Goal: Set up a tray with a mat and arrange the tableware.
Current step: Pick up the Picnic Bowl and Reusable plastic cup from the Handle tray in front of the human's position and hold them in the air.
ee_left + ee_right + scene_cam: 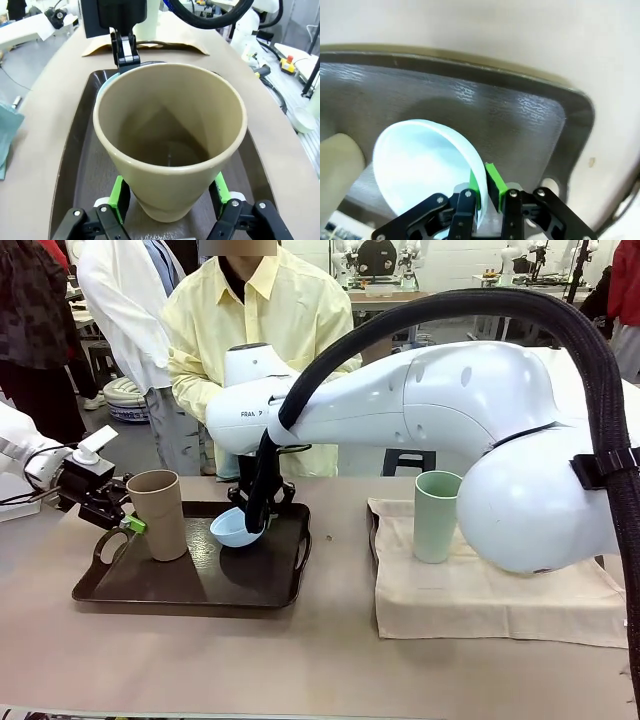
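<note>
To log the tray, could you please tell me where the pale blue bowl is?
In the front view, the pale blue bowl is tilted over the dark tray, just right of the tan tumbler, its rim pinched by the right end effector.

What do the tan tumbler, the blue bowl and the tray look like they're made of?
The tan tumbler: probably matte plastic or a fibre composite; dull, even surface, thick rounded rim. The pale blue bowl: similar moulded plastic, thin wall, soft sheen. The tray: dark plastic, likely; grained, leather-like texture with glints.
</note>
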`<state>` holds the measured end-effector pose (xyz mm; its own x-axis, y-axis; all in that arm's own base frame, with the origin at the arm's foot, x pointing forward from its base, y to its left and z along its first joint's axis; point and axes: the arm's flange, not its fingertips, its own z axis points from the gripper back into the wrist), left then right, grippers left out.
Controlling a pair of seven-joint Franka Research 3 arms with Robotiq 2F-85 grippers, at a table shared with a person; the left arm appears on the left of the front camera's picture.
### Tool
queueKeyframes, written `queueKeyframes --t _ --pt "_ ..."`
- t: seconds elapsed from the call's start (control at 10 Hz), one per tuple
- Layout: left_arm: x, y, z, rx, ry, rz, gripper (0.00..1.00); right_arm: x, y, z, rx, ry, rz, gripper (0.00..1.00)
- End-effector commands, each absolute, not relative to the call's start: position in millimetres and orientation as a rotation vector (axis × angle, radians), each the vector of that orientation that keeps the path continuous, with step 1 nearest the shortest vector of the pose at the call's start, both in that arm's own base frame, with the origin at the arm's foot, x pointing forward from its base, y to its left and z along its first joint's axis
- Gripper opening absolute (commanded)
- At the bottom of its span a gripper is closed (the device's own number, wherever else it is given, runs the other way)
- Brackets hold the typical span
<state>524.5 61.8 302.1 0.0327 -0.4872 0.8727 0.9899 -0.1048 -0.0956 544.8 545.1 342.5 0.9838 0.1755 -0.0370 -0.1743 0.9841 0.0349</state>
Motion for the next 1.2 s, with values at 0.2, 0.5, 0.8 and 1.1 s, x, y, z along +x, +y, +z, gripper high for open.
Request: queueKeyframes --t 0.2,0.5,0.8,1.1 --pt "530.1 60.7 303.1 -0.998 -0.739 -1.463 0.25 548.5 546.7 322.5 -0.011 0.047 0.175 0.0" --pt "532.1 60.3 302.0 -1.031 -0.742 -1.468 0.25 550.4 546.9 322.4 -0.018 0.054 0.173 0.0" --pt "534.6 60.9 300.2 -1.044 -0.736 -1.467 0.25 552.6 547.8 322.4 -0.029 0.063 0.169 0.0" --pt "535.0 60.9 298.8 -1.043 -0.738 -1.469 0.25 552.4 549.3 322.4 -0.03 0.069 0.169 0.0"
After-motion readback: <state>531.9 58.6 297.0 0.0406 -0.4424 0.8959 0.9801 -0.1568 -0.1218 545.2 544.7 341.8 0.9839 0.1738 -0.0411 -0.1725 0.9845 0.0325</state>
